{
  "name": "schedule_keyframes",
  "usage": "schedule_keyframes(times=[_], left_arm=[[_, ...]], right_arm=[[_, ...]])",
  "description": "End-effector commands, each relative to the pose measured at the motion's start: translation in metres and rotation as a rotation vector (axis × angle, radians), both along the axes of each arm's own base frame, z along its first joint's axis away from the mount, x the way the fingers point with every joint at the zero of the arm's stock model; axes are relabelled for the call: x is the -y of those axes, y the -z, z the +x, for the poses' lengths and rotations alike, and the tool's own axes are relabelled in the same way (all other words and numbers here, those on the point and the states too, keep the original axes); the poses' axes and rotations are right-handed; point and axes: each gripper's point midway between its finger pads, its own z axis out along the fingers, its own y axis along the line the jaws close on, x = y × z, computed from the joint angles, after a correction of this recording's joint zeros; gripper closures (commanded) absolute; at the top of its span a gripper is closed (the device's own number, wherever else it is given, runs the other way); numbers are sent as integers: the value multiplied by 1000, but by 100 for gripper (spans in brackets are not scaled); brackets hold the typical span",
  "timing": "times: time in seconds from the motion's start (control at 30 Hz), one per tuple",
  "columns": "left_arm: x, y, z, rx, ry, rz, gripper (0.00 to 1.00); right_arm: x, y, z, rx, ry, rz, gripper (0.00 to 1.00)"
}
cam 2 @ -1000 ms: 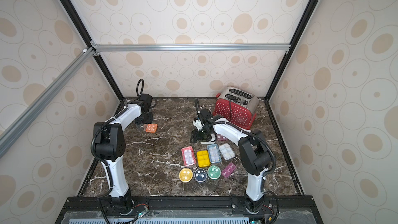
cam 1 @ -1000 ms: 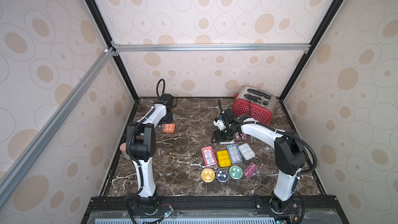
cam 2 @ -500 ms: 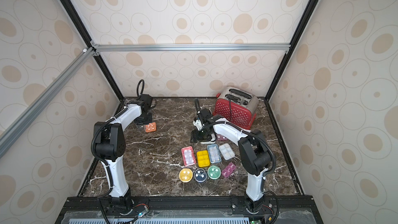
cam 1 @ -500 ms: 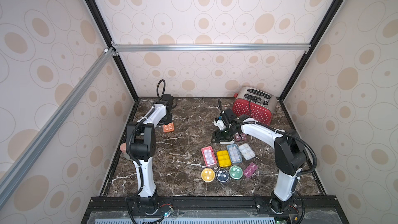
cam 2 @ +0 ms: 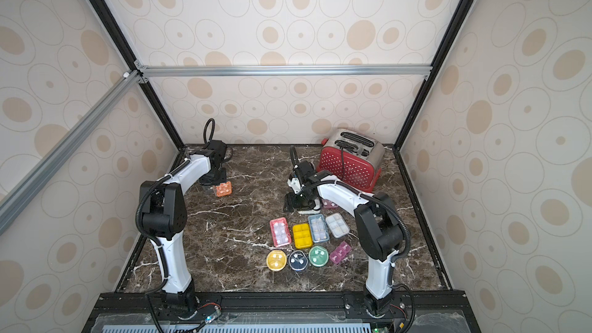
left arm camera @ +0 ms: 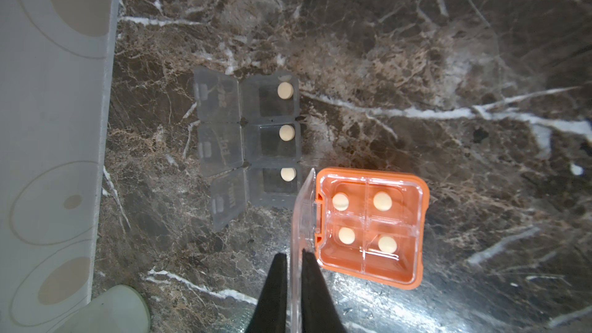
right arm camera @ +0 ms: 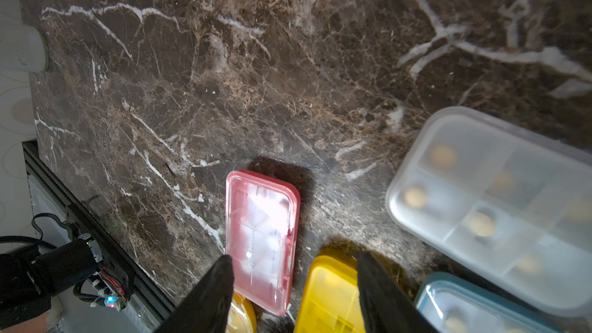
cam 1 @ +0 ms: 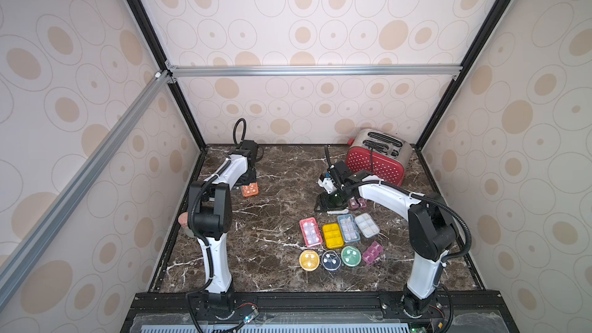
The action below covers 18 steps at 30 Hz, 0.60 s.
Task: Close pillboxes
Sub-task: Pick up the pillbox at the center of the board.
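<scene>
We see the left gripper (left arm camera: 293, 256) clenched on the clear lid (left arm camera: 302, 216) of the orange pillbox (left arm camera: 368, 229). Its two dark fingers (left arm camera: 275, 283) pinch the lid from either side, and the lid stands roughly upright on its hinge at the box's edge. The box sits flat on the marble table (cam 1: 272, 219), far back on the left side, near the wall (left arm camera: 48, 123) and well apart from the other cases. Each of its four compartments holds one pale pill (left arm camera: 382, 201). Just beside it, toward the wall, lies a clear three-part pillbox (left arm camera: 272, 142) with all three flaps folded open and one pill in each cell. The right gripper (right arm camera: 294, 264) is released, its fingers spread with nothing between them, and it hangs over the table behind the front group. In its wrist view we find the red pillbox (right arm camera: 261, 238) and the yellow pillbox (right arm camera: 330, 296) lying with their lids flat, a blue pillbox (right arm camera: 480, 305) at the frame's edge, and a frosted white pillbox (right arm camera: 496, 203) too blurred to judge. In both top views the round yellow pillbox (cam 1: 309, 260), navy pillbox (cam 1: 331, 260) and green pillbox (cam 1: 351, 255) lie in a row near the front, with a purple pillbox (cam 1: 372, 253) beside them. The red toaster (cam 1: 376, 161) stands at the back right.
</scene>
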Motion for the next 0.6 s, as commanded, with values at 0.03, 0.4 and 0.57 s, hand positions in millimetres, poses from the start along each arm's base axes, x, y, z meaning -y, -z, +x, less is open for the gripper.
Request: schedule_keyframes(times=[0.03,0.4,0.57], left_arm=[[-4,-2,1,-28,5,12,93],[20,-13,3,-29,141,26,98],[57,-29,6,-18,304,79,100]], right_arm=[[8,-4,1,7,29,-3,36],[12,-10,6,17,39,8,36],[18,-12,7,21,58,7,36]])
